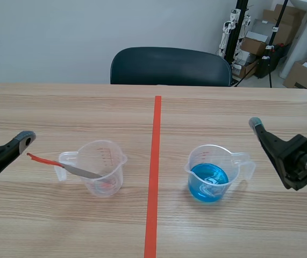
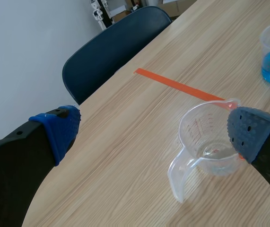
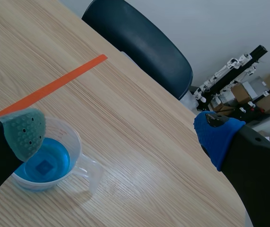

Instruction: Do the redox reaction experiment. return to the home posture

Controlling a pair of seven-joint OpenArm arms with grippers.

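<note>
A clear measuring beaker (image 1: 102,167) stands left of the red tape line, and a red-handled metal tool (image 1: 62,165) leans in it with its handle over the rim. Right of the line, a second beaker (image 1: 211,173) holds blue liquid with a small pale piece in it. My left gripper (image 1: 23,141) is raised at the far left, open and empty. In the left wrist view the clear beaker (image 2: 205,137) sits ahead of the left gripper (image 2: 153,132), partly behind one finger. My right gripper (image 1: 256,124) is open at the far right. Beside one finger of the right gripper (image 3: 120,135) sits the blue beaker (image 3: 45,163).
A dark chair (image 1: 169,65) stands behind the table's far edge. Boxes and stands (image 1: 261,37) fill the back right corner. The wooden table (image 1: 223,113) has bare room around both beakers.
</note>
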